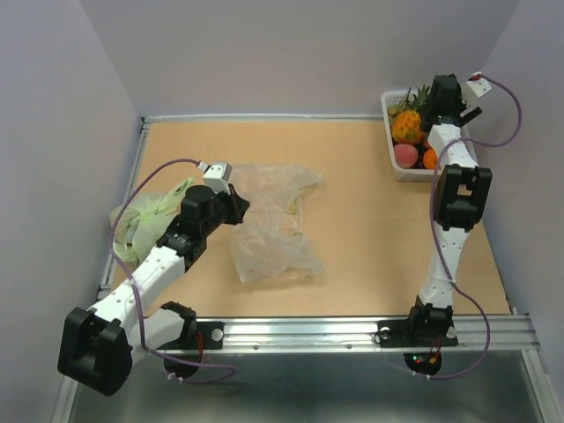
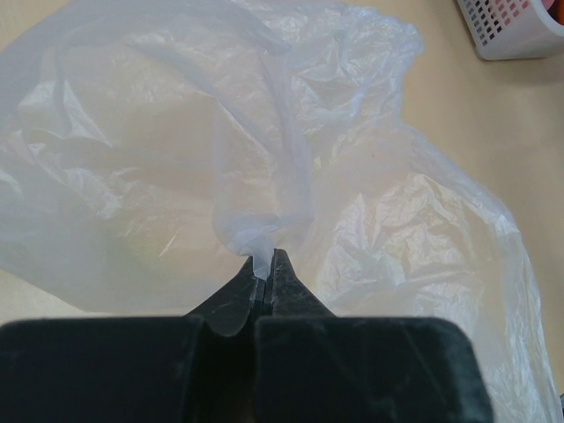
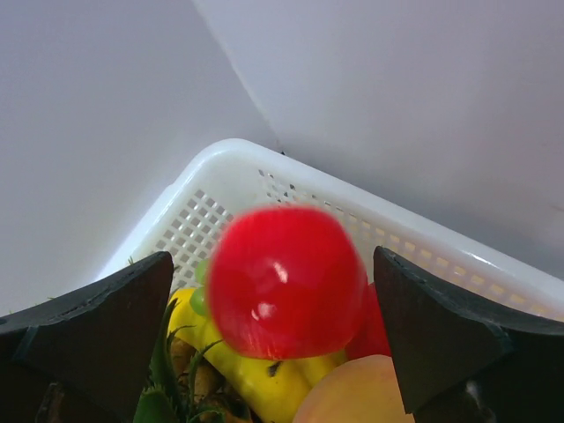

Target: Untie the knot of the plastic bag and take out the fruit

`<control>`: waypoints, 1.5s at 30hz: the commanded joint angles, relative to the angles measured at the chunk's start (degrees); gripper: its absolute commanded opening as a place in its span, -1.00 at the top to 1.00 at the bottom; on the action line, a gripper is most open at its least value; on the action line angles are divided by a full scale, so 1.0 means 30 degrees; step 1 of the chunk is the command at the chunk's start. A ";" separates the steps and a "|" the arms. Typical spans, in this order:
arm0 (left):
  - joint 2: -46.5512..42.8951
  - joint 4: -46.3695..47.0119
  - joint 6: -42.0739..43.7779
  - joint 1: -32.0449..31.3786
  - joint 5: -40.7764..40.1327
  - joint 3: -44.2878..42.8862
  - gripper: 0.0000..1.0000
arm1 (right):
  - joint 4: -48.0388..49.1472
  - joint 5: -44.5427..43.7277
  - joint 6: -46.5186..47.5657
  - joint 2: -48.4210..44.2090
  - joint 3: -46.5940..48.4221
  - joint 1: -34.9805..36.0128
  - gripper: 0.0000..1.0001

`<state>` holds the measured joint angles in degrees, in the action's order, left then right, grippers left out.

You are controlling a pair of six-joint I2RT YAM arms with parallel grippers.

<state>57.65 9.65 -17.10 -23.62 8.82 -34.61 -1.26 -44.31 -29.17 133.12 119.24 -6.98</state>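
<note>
The clear plastic bag (image 1: 269,225) lies flat and crumpled on the table's left half, and I see a small yellow fruit in it. My left gripper (image 1: 240,204) is shut on a bunched fold of its film (image 2: 263,256); the rest of the bag (image 2: 264,132) spreads out beyond the fingertips. I cannot make out a knot. My right gripper (image 1: 445,97) hangs open over the white basket (image 1: 414,174). A small red round fruit (image 3: 286,282), blurred, sits between the spread fingers without touching them. The basket holds the pineapple (image 1: 407,126), a peach (image 1: 405,155) and an orange (image 1: 430,159).
A pale green bag (image 1: 150,216) lies at the table's left edge beside my left arm. In the right wrist view the basket's rim (image 3: 238,154) runs close to the wall corner; a yellow banana (image 3: 264,379) and a peach (image 3: 352,392) lie under the red fruit. The basket corner (image 2: 515,31) shows in the left wrist view.
</note>
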 commanded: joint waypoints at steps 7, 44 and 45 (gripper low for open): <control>-0.0436 0.1207 0.0194 0.0021 0.0896 -0.0182 1.00 | 0.0683 0.1438 0.0289 -0.3762 -0.1801 0.0101 -1.00; -0.4649 -0.2477 -0.3087 -0.2763 -0.2671 -0.1557 -0.74 | -0.8248 1.2516 0.6968 -3.8071 -1.9915 0.2175 -1.00; -0.4945 -0.2919 -0.3233 -0.2734 -0.3430 -0.1733 -0.78 | -0.8485 1.2458 0.7027 -3.8219 -1.9855 0.2297 -1.00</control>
<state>47.00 5.06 -23.55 -31.77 8.08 -35.27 -19.97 -5.34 -10.35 19.35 57.25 -2.70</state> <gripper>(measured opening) 0.863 0.998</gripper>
